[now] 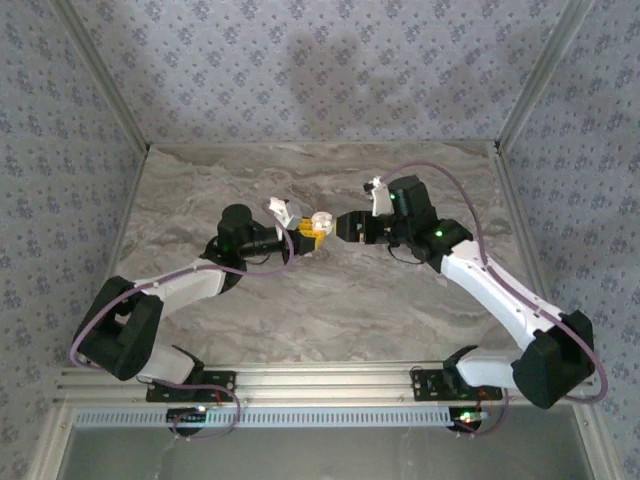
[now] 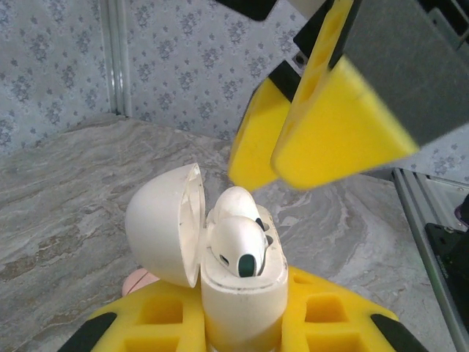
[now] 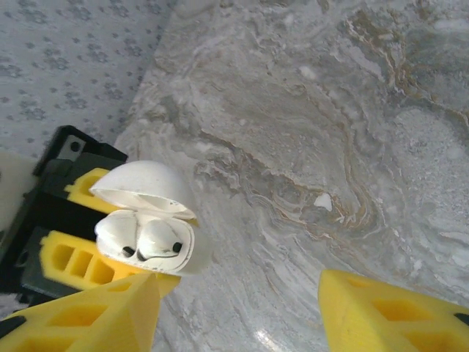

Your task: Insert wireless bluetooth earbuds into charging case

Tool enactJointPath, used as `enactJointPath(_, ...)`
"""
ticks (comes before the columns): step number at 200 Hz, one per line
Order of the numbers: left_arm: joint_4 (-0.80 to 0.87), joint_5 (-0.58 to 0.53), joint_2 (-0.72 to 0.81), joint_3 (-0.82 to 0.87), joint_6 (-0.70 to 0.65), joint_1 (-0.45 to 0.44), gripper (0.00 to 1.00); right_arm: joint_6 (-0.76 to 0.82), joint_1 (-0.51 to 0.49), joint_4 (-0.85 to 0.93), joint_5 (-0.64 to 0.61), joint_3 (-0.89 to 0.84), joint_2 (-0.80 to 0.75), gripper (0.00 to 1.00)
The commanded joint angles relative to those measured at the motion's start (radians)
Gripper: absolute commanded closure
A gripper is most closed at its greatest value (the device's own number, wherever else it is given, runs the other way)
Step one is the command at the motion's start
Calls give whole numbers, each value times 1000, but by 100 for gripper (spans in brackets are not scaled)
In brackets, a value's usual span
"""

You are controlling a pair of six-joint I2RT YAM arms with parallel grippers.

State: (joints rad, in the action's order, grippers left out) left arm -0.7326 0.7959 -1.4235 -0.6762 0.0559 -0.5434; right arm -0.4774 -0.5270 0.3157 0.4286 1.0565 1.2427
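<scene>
With the left gripper (image 2: 242, 334) clamped on the open charging case (image 3: 150, 246) and the right gripper (image 3: 238, 282) spread empty nearby, an off-centre press could tip the proud-sitting earbuds (image 2: 236, 242) out.

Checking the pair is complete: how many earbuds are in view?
2, both seated in the open case: front earbud, rear earbud. Others may be hidden.

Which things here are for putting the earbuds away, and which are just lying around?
For the job: charging case, two earbuds inside it, left gripper holding it, open right gripper.
Just lying about: pink round thing on the table.
</scene>
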Motion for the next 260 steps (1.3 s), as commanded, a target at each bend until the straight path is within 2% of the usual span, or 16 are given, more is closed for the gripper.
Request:
enactJointPath(1,41,59,38,-44,-54,-7,85,138,28,-26,111,7,-57,38)
enactJointPath(39,292,79,78,-97,-272,-35,85,553,35,70,203,44,-77,35)
enactJointPath(60,371,78,96,-111,-346,-38,85,805,37,99,243,42,-81,31)
enactJointPath(82,429,78,109,-121,-399,-43,85,985,35,107,240,43,-76,23)
enactJointPath(102,473,77,116,-128,-436,-45,85,1114,34,135,257,65,-53,20)
enactJointPath(145,490,77,124,-130,-456,-46,85,1205,5,213,273,128,24,17)
enactJointPath(260,416,56,130,-109,-397,-46,85,1220,-28,314,353,190,115,20)
